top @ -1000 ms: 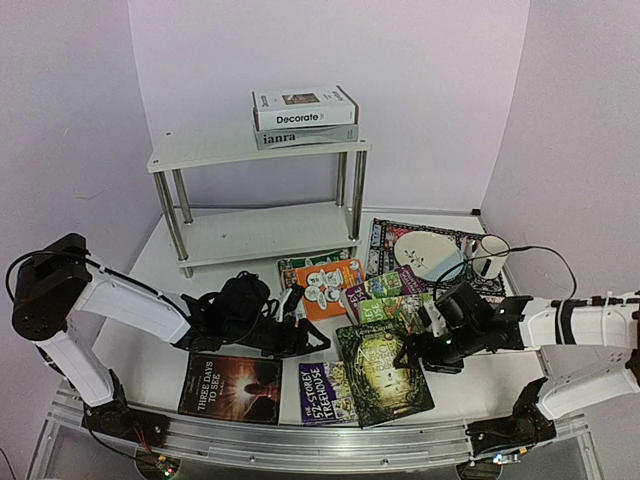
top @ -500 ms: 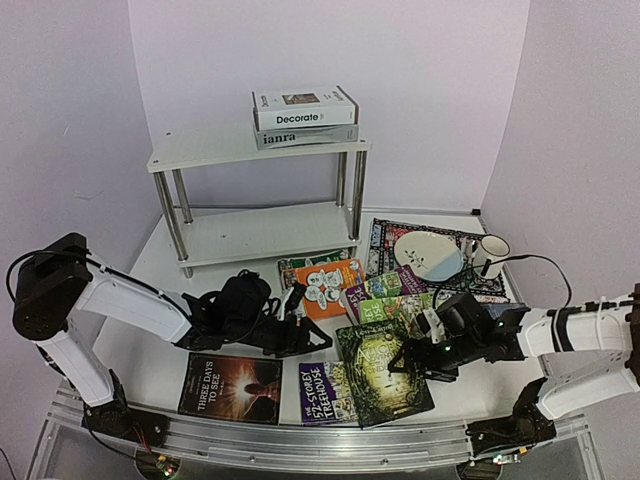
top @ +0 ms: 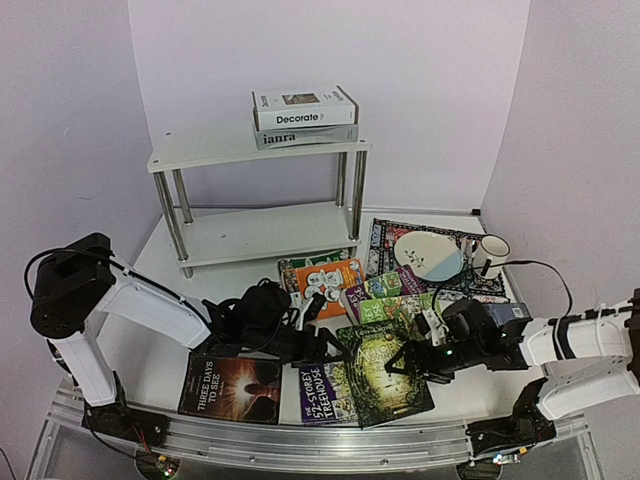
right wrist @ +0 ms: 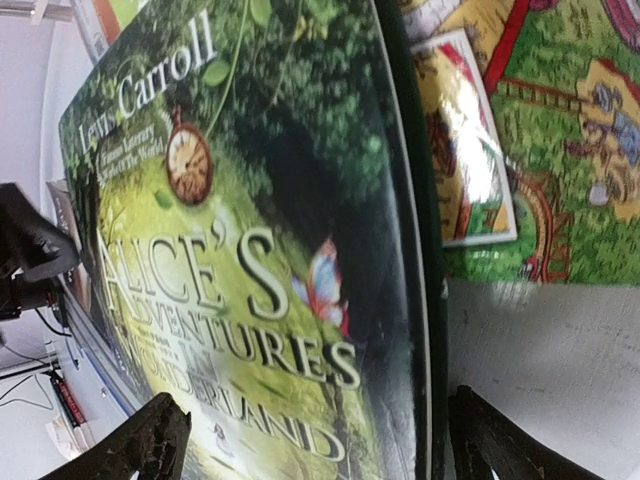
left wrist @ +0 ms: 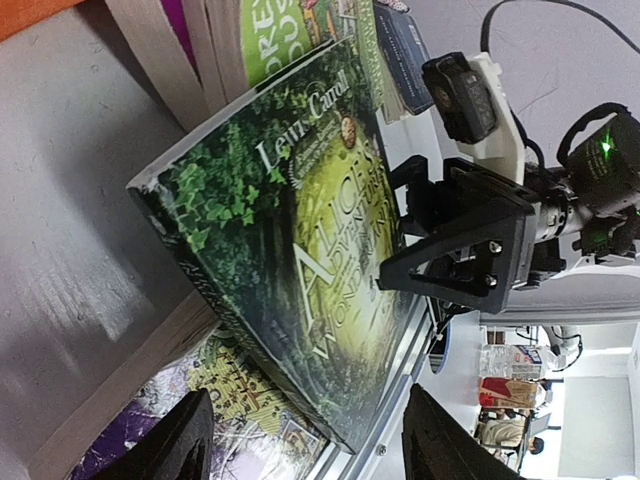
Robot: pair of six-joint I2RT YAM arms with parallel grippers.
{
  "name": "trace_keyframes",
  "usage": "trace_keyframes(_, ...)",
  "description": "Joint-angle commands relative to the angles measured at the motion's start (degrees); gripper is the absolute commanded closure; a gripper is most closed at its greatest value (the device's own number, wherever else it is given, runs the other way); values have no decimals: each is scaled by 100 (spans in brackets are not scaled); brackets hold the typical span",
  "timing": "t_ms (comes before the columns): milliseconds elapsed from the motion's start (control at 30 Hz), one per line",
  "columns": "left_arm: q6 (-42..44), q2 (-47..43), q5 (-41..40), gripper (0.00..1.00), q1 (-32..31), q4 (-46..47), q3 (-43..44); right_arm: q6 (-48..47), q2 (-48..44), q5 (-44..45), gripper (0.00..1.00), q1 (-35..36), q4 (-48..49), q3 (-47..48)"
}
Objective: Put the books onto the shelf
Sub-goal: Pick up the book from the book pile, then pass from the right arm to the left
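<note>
A green book is flanked by the left gripper and right gripper, both spread wide and empty.

Bright, even light from above, with soft shadows under the shelf. Glare streaks the table in the left wrist view; the right wrist's close book looks soft.

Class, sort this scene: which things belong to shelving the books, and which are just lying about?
For the job: shelf; Alice book; Three Days to See; 52-Storey Treehouse; orange book; Decorate and ianra, already shelved.
Lying about: placemat; plate; mug.
</note>
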Motion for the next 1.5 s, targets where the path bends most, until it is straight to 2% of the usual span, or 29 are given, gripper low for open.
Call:
trace_keyframes(0,-55,129,132,34,-13,226,306,51,-286,-344,9,-58,27,-367)
trace_keyframes(200,-65,238,167,35,-11,237,368,-78,-183,-1251,12,-836,184,-609)
trace_keyframes(367,-65,272,196,35,-12,244,418,-219,-41,-1763,12,-996,421,-599)
trace_keyframes(567,-108,325,220,35,-13,248,464,-39,628,-2696,14,-1288,1365,-710)
trace_keyframes(733,-116,386,276,36,-13,255,500,202,891,-2830,38,-1290,1951,-741)
trace_keyframes(1033,-94,17,43,37,-13,260,318,433,225,-2805,88,-1293,1985,-679)
trace_keyframes(1267,69,-848,-331,32,30,253,93,660,-264,-2759,100,-1292,1783,-438)
trace_keyframes(1400,-34,-1112,-294,24,91,253,-17,528,-534,-2700,100,-1293,1250,57)
trace_keyframes(1467,-18,-1300,-333,12,120,263,-89,368,-673,-2619,100,-1293,900,388)
